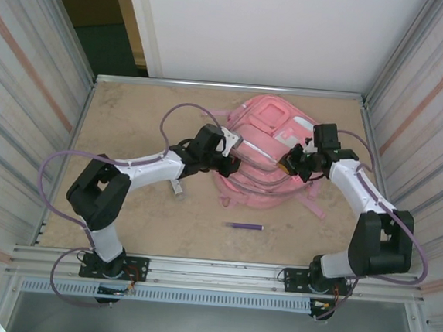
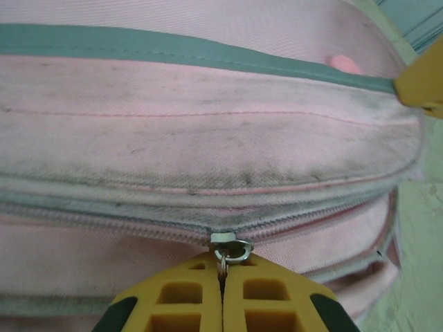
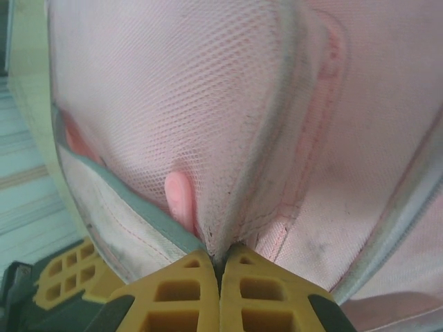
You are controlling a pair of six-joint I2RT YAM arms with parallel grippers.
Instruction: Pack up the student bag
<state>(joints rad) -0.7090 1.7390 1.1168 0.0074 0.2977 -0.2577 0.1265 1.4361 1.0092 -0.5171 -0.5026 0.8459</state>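
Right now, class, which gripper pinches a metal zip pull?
The left gripper, shut on the silver zip pull of the student bag; the right gripper pinches only a fabric seam.

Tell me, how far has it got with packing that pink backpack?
Early days. Nothing looks packed: the purple pen lies on the table, outside the backpack. In hand: the left claw pinches a zipper pull, the right claw grips the bag's fabric. Still to do, likely: unzipping, then loading the pen.
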